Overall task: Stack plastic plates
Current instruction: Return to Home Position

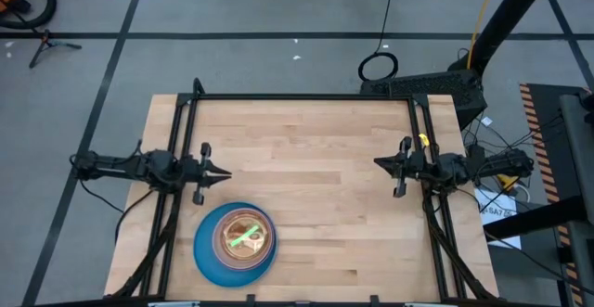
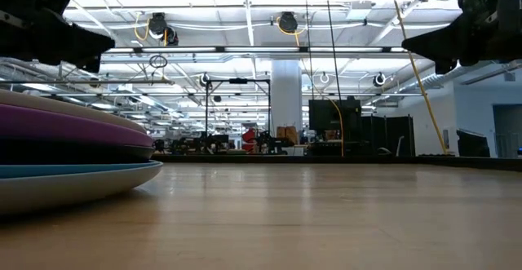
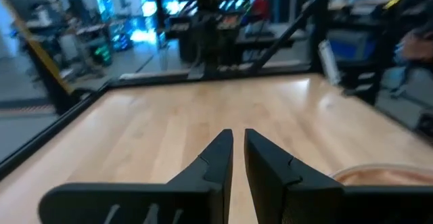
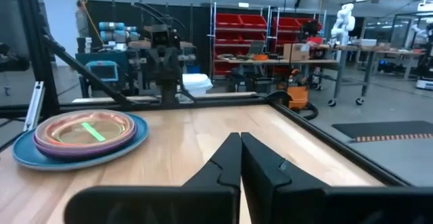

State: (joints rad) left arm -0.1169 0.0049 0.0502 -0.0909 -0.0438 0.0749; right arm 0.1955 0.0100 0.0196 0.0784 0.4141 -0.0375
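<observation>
The plates sit in one stack near the table's near-left corner. A large blue plate is at the bottom and rests on the wood; purple and orange-brown ones lie above it, and translucent pink ones and a neon green strip show on top. My left gripper hovers slightly open just beyond the stack, toward the far-left, and touches nothing. My right gripper hovers shut at the right side, far from the stack. In the left wrist view only the stack's rim shows.
Bare wood spreads between the two grippers and toward the far edge. A black frame rail runs along the table's far edge, with side rails by each arm. The workshop with shelves and equipment lies beyond.
</observation>
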